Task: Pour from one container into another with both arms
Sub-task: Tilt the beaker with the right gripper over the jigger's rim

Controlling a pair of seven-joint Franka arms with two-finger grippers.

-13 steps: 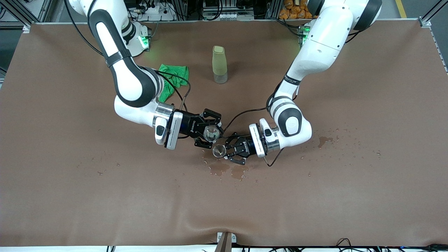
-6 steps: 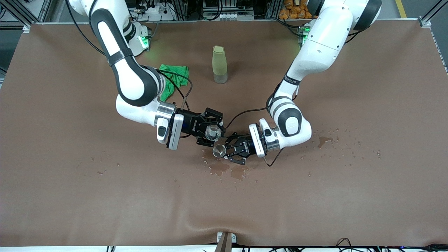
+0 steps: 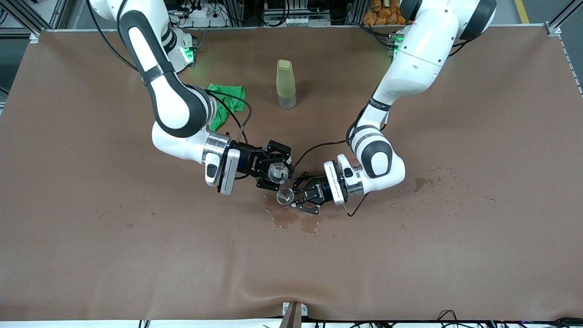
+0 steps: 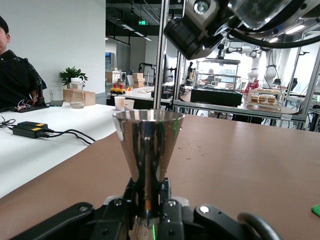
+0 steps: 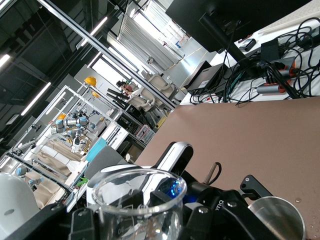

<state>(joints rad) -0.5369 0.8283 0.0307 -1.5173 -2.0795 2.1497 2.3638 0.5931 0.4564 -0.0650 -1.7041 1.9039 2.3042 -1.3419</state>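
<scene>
The small clear glass cup [image 3: 276,172], clamped in the right gripper [image 3: 274,173], is tipped just above the shiny steel hourglass jigger [image 3: 284,196], which the left gripper [image 3: 296,197] clasps at its waist. Both hang over wet patches [image 3: 296,222] mid-table. The contents of either vessel cannot be made out.

Lighting is bright, even and overhead, with soft shadows under both arms. Ceiling strip lights glare in the right wrist view. The steel jigger [image 4: 147,145] shows sharp reflections.
</scene>
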